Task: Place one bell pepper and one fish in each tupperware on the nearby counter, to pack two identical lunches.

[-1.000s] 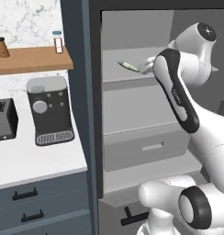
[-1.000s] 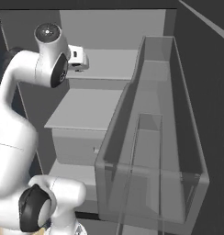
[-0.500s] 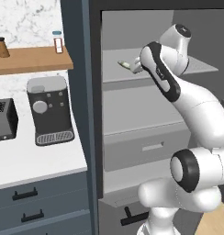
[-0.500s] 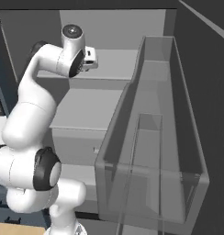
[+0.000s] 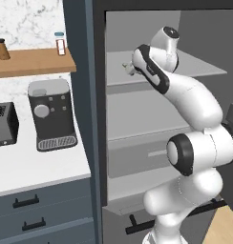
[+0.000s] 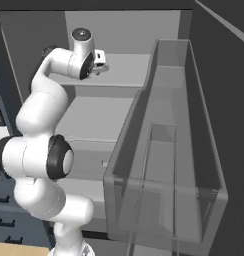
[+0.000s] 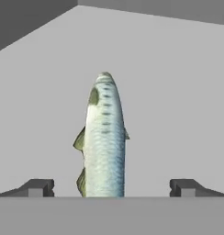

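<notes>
While the end effector stands wide open with nothing gripped, the fish lies lengthwise on the grey fridge shelf, midway between the two fingertips and apart from both.

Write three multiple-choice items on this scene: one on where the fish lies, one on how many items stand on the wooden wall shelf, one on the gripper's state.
1. Where is the fish?
A. between the spread fingertips
B. on the counter
C. in the toaster

2. How many items stand on the wooden wall shelf?
A. none
B. two
C. five

3. The gripper is:
A. shut on the fish
B. open
C. shut on a pepper

Answers: 1 A, in the hand view it lies centred between the fingertips; 2 B, one brown and one small white item; 3 B, the fingertips stand wide apart.
</notes>
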### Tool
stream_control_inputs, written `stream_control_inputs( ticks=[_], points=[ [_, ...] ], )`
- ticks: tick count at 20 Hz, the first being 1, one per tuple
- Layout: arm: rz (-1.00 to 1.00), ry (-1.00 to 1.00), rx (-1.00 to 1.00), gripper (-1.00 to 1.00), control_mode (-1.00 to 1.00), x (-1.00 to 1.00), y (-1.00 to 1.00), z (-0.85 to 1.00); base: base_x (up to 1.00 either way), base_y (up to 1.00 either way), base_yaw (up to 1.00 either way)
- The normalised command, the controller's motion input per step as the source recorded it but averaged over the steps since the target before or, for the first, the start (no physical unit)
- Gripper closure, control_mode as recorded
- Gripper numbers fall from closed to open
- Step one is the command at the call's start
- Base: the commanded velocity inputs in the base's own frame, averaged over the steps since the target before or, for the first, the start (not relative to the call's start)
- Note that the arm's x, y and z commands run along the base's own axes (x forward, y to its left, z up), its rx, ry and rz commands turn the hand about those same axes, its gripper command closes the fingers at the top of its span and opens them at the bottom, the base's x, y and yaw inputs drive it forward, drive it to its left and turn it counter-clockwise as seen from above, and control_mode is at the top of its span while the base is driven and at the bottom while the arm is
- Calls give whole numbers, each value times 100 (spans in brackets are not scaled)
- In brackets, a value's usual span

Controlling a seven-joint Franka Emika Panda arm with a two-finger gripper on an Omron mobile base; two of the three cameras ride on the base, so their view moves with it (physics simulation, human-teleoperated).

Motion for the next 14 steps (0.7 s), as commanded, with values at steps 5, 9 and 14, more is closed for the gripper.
stream_control_inputs(
  ticks=[5, 9, 14],
  points=[
    [0, 10, -13, 100, -100, 21, 41, -60, 0, 0, 0],
    [0, 18, -7, 100, -100, 2, 15, -59, 0, 0, 0],
    [-1, 22, -1, 100, -100, -28, -26, -72, 0, 0, 0]
  ],
)
